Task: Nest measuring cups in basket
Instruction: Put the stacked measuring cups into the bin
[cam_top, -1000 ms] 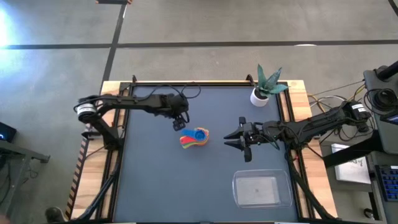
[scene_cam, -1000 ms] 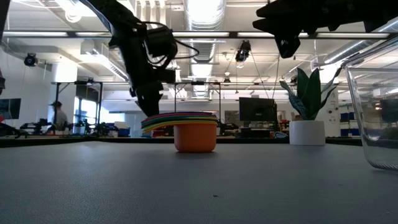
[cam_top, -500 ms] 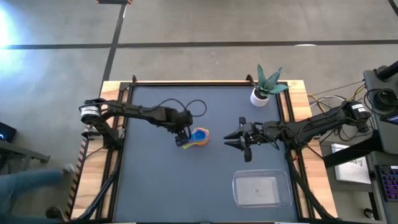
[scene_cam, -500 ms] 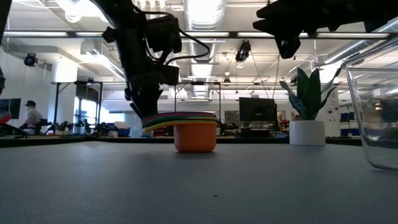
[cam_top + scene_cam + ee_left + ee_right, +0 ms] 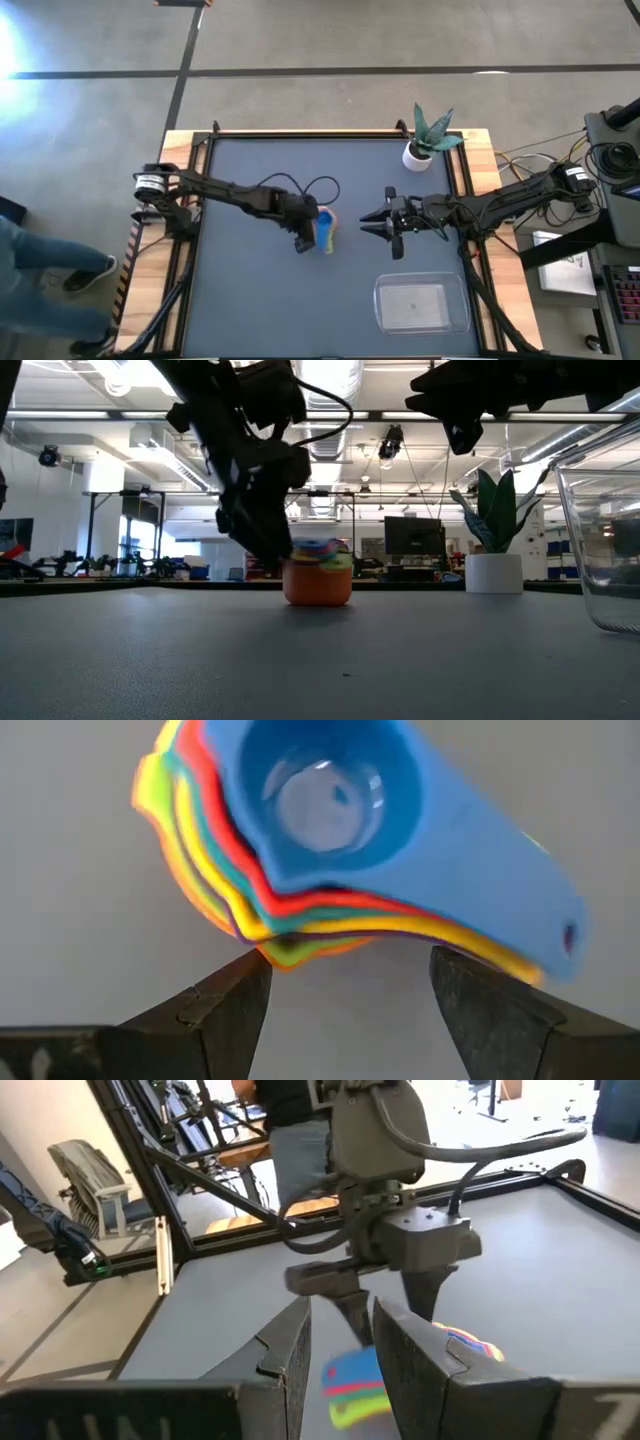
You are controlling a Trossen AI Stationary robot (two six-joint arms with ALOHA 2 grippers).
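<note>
The measuring cups (image 5: 325,228) sit nested in one stack near the table's middle, the blue one (image 5: 320,795) on top and the orange one (image 5: 317,584) at the bottom on the table. Their handles (image 5: 470,920) fan out toward the near edge. My left gripper (image 5: 303,240) is low at the stack's left side and open, with the stack just beyond its fingertips (image 5: 350,965). My right gripper (image 5: 368,223) is open and hovers above the table to the right of the stack. The clear basket (image 5: 421,303) stands at the near right. My left gripper comes at the stack slanting down from the table's left. One fingertip (image 5: 250,978) stands right at the edge of the lower handles (image 5: 285,952), and I cannot tell whether it touches them. The other fingertip (image 5: 455,970) is apart from them. The stack rests on the table.
A white plant pot (image 5: 417,153) stands at the far right corner. The basket's wall (image 5: 600,540) rises at the right in the low view. A person's legs (image 5: 40,280) show beside the table's left edge. Bare table lies at the near left.
My left gripper has moved right and toward the near edge, coming down to the stack. The stack has turned about on the table: its handles pointed left and now point toward the near edge. My right arm has kept still.
</note>
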